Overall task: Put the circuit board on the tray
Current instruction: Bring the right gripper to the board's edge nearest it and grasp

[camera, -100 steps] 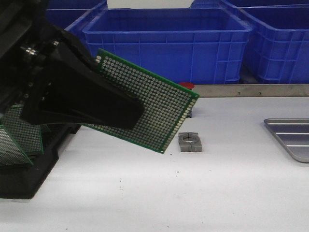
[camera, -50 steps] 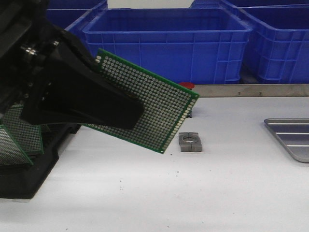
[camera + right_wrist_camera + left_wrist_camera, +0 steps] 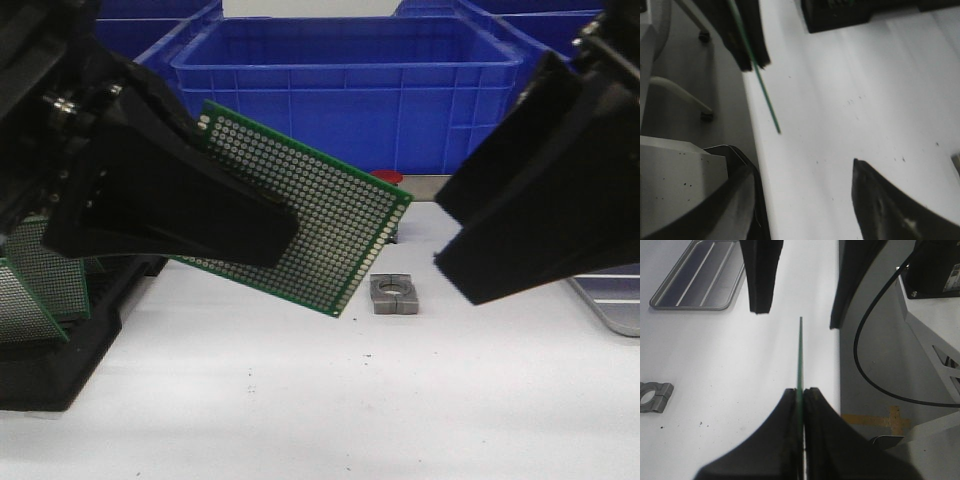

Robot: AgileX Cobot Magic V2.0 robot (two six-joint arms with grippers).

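My left gripper (image 3: pixel 285 235) is shut on a green circuit board (image 3: pixel 320 225) and holds it tilted above the table, left of centre. In the left wrist view the board (image 3: pixel 800 350) shows edge-on between the closed jaws (image 3: pixel 801 390). My right gripper (image 3: pixel 447 240) is open and empty, in the air just right of the board's free edge. In the left wrist view its two fingers (image 3: pixel 760 275) stand either side of that edge. The right wrist view shows its open gripper (image 3: pixel 805 170) and the board (image 3: pixel 767 102) beyond it. The silvery tray (image 3: pixel 612 308) lies at the right, partly hidden by the right gripper; the left wrist view shows its rim (image 3: pixel 690 306).
A black slotted rack (image 3: pixel 50 350) holding more green boards (image 3: pixel 45 270) stands at the left front. A small grey metal clamp block (image 3: pixel 394 294) lies mid-table. Blue crates (image 3: pixel 350 90) line the back. The table's near edge runs just in front of the grippers (image 3: pixel 840 365).
My right gripper has come into the front view from the right and now covers the back part of the tray. The left gripper and its board have not moved.
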